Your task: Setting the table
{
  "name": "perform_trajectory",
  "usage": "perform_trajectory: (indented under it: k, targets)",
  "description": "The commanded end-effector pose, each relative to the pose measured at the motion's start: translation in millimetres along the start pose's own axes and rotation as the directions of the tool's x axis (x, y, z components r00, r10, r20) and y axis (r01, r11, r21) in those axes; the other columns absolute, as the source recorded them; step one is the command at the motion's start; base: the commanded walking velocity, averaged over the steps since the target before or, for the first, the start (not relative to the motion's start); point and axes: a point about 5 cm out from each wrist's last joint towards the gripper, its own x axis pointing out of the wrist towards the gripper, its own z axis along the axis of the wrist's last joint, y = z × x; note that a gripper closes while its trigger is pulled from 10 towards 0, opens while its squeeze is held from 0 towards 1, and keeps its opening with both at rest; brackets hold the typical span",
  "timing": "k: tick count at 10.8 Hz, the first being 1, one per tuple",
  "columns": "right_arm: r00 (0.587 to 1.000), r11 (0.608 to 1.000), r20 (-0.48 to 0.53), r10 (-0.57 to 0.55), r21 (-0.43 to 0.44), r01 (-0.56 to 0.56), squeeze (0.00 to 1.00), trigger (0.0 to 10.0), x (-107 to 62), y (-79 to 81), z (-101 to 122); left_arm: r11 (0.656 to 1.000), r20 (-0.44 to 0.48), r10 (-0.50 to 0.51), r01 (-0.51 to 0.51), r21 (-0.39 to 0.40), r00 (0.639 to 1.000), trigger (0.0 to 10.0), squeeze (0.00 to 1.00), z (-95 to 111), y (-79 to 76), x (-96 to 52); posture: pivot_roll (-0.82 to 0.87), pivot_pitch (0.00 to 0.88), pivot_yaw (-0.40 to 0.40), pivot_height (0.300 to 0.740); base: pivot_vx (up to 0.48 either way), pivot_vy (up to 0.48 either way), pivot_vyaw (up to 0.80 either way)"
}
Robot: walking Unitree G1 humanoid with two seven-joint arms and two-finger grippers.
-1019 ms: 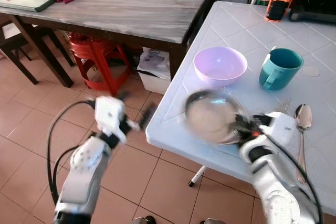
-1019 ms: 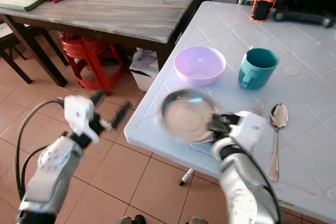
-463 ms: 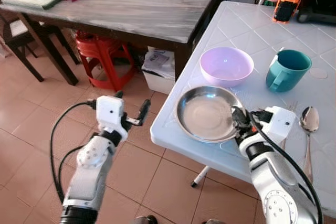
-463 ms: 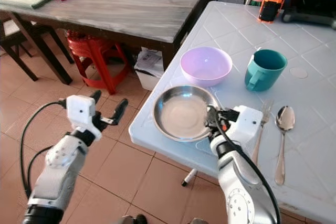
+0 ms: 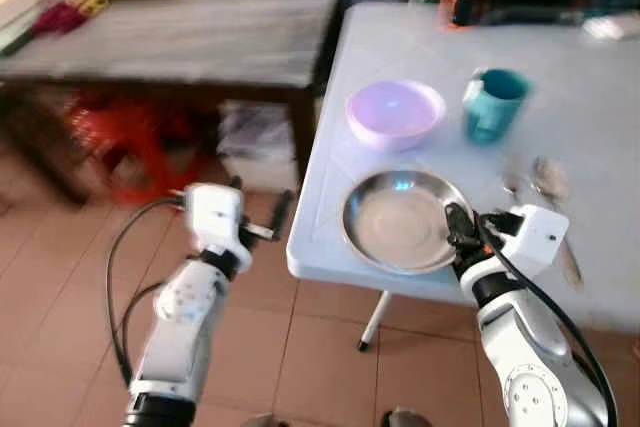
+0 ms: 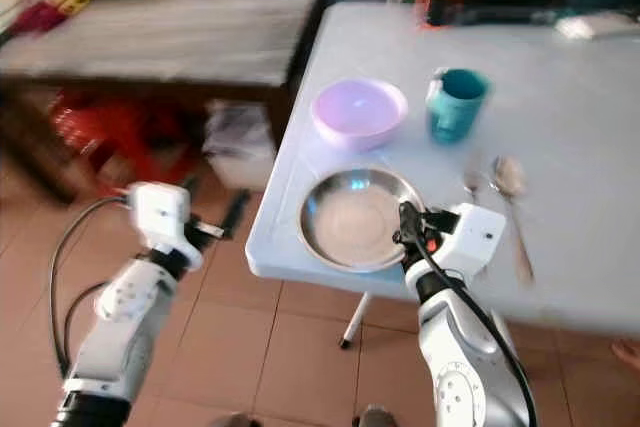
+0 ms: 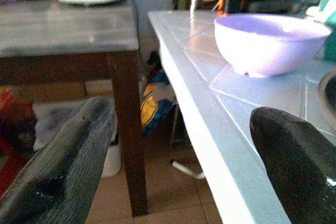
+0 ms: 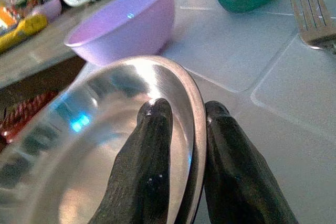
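The steel plate [image 5: 400, 220] is pinched at its right rim by the right gripper [image 8: 181, 129] and held above the white table's [image 5: 610, 127] near-left edge — not yet released. A lilac bowl [image 5: 394, 110], teal mug [image 5: 493, 102], fork [image 8: 312, 17] and spoon [image 6: 508, 179] are already laid; the left gripper [image 7: 178, 156] is held wide and empty beside the table.

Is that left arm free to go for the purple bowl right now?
Probably yes. The left end effector hangs open and holds nothing, off the white table's edge, and the purple bowl sits near that edge with nothing between. The right end effector is busy gripping the steel plate.
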Motion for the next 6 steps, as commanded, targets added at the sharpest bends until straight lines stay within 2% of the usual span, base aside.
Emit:
perform_trajectory:
  k: [1,2,6]
  targets:
    - [1.0,0.999,0.002,0.03,0.017,-0.03,0.0,10.0,0.4,9.9,-1.3,0.999,-0.018,0.036,-0.035,0.024,0.999,10.0,0.0,-2.1,12.9,-6.8,-0.08,0.129,0.09,0.74,0.0,0.48,-0.48]
    - [1.0,0.999,0.003,0.027,0.017,-0.027,0.0,10.0,0.0,9.8,-1.7,0.999,-0.019,0.033,-0.032,0.024,0.999,10.0,0.0,-2.2,12.8,-6.8,-0.08,0.13,0.093,0.74,0.0,0.48,-0.47]
    - [1.0,1.0,0.015,0.02,0.019,-0.02,0.0,10.0,-1.8,9.3,-2.0,1.0,-0.017,0.02,-0.019,0.022,1.0,10.0,0.0,-1.2,8.6,-3.6,-0.08,0.13,0.1,0.74,0.0,0.48,0.0]
